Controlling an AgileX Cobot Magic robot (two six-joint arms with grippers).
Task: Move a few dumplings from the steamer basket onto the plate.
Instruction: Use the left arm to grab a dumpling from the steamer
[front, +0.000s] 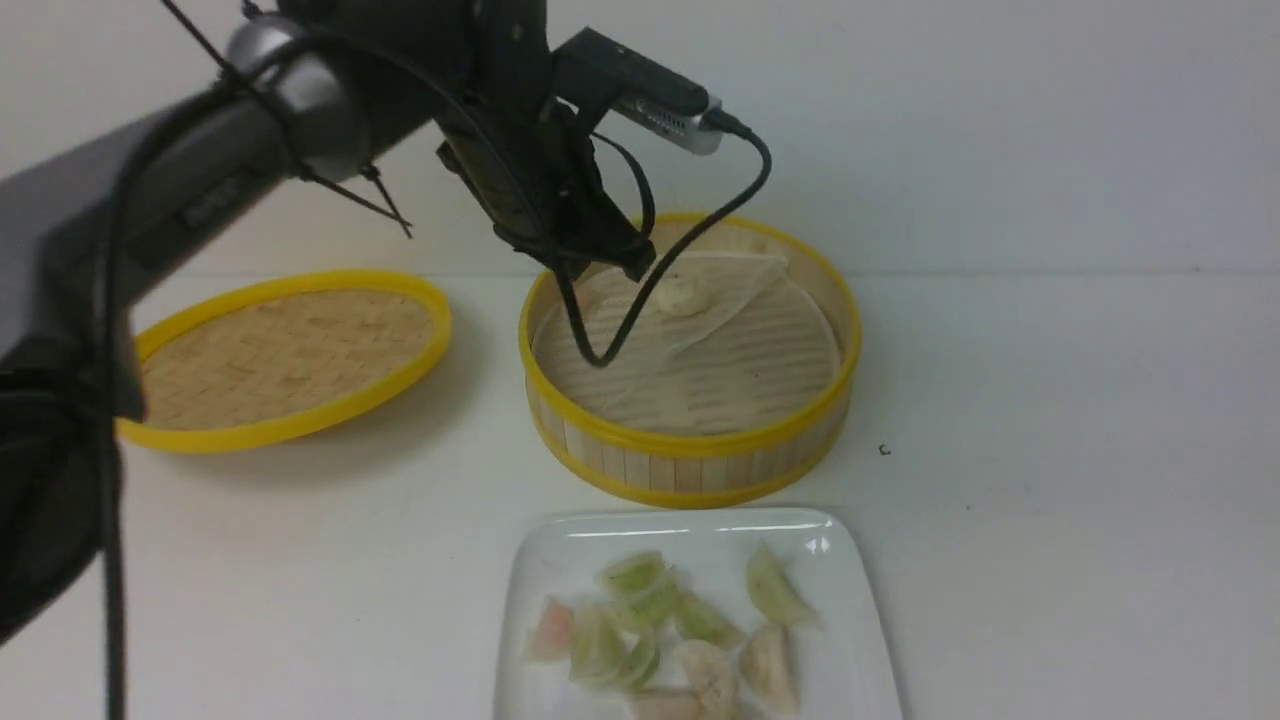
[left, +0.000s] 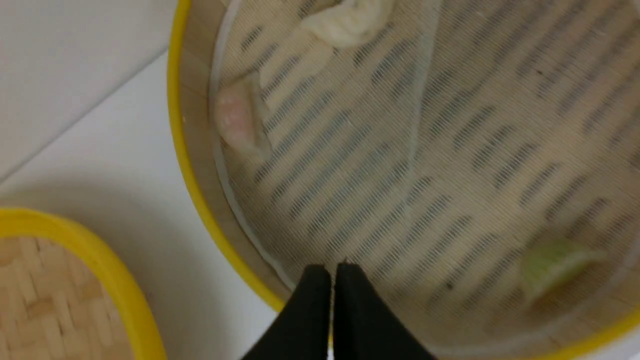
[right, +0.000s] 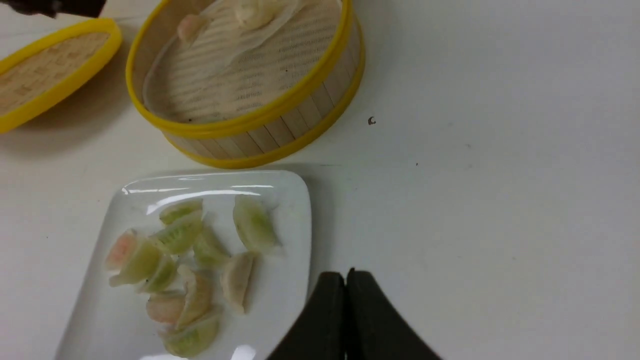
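The steamer basket (front: 690, 447) stands mid-table with a paper liner. On the liner lie a pale pinkish dumpling (left: 239, 122) by the wall and a cream-white lumpy dumpling (left: 350, 20) (front: 680, 295); a pale green one (left: 555, 262) lies apart from them. My left gripper (left: 332, 270) (front: 632, 262) hangs shut and empty over the basket's far left side, its tips just inside the rim (left: 192, 165). The white plate (front: 800, 525) (right: 300, 200) sits in front of the basket. My right gripper (right: 346, 274) is shut and empty above the bare table beside the plate's edge.
The plate holds several green, pink and cream dumplings (right: 180, 265). The flat woven lid (front: 290, 350) (right: 50, 65) with a yellow rim lies left of the basket. My left arm's cable (front: 610, 345) droops into the basket. A small dark speck (front: 884, 450) marks the table on the right.
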